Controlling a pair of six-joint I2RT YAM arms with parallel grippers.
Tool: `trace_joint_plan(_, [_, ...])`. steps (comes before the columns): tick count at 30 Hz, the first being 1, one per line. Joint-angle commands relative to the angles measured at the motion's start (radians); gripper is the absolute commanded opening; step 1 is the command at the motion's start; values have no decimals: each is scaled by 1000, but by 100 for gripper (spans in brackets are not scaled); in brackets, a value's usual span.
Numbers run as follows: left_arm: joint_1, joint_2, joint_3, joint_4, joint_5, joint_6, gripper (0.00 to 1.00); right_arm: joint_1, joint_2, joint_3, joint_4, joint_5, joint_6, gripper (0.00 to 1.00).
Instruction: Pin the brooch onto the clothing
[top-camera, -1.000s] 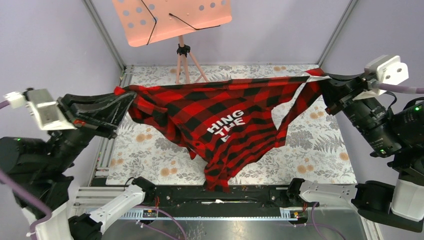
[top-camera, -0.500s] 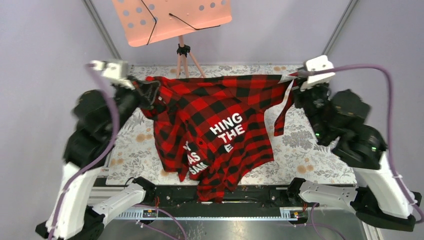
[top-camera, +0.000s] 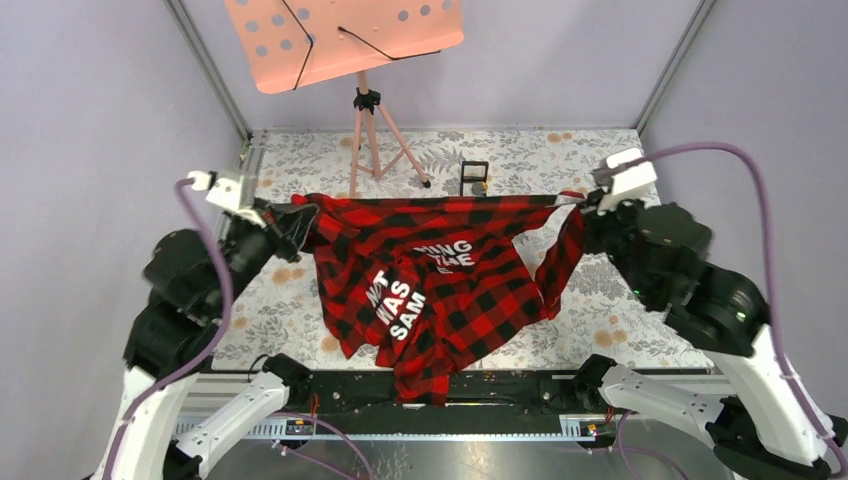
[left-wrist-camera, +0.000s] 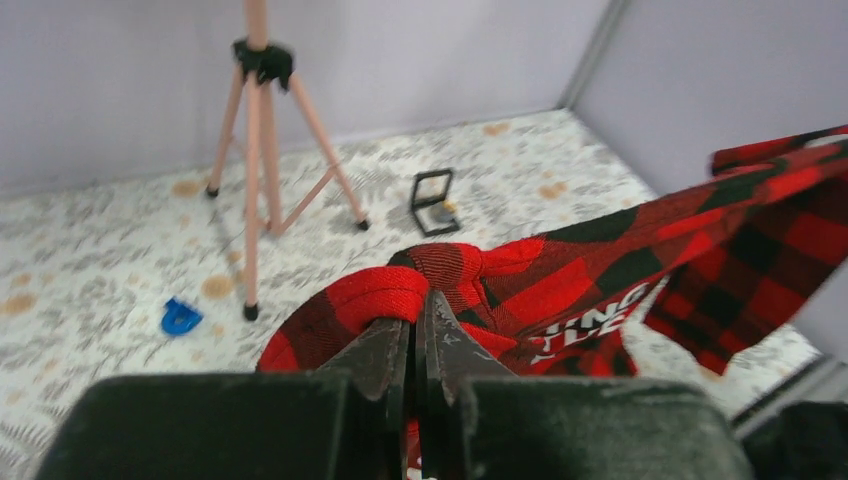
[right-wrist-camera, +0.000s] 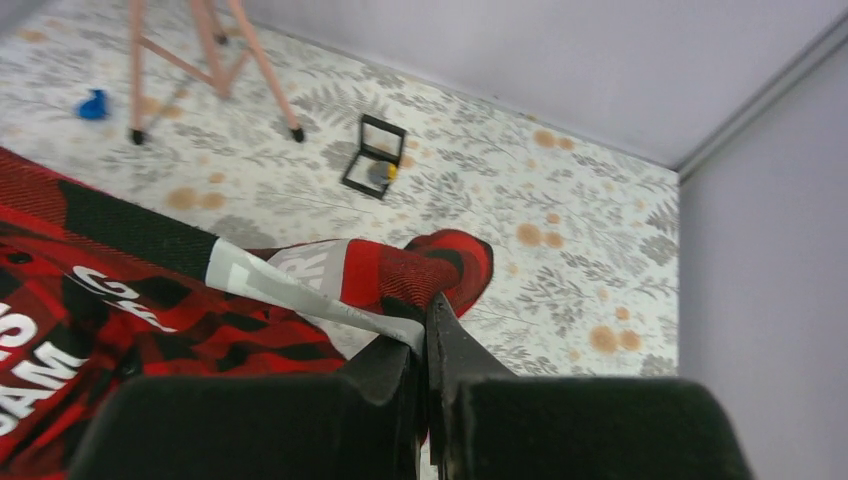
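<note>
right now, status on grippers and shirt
Left gripper, right gripper shut on red-and-black check flannel shirt, stretched between them. Brooch not made out. Black square frame box behind, apart.

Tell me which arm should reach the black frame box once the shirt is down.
Probably right: its fingers hold the flannel shirt nearer the box; the tripod legs stand to the left of the left fingers' way to it.

Even, bright, diffuse light fills all views, with only faint soft shadows on the tabletop (top-camera: 300, 300). Both wrist views look soft, their near black pincer bodies blurred at the bottom edge.
</note>
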Motion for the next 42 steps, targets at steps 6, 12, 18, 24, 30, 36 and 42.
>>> trace_joint_plan(6, [11, -52, 258, -252, 101, 13, 0, -14, -74, 245, -249, -109, 88, 0])
trace_joint_plan(12, [11, -5, 224, -208, -21, -35, 0, -14, -21, 195, -220, 41, 91, 0])
trace_joint_plan(18, [15, 329, 35, -62, -269, -27, 0, -140, 231, -21, -88, 103, 138, 0])
trace_joint_plan(24, [61, 739, 59, 92, -393, -1, 0, -318, 526, -118, 89, -141, 188, 0])
trace_joint_plan(30, [66, 1009, 188, 193, -494, -5, 0, -405, 839, 34, 103, -216, 229, 0])
trace_joint_plan(36, [66, 1097, 244, 207, -484, 7, 22, -423, 974, 116, 104, -278, 205, 39])
trace_joint_plan(42, [64, 1042, 185, 219, -421, -11, 81, -425, 905, 56, 94, -327, 217, 75])
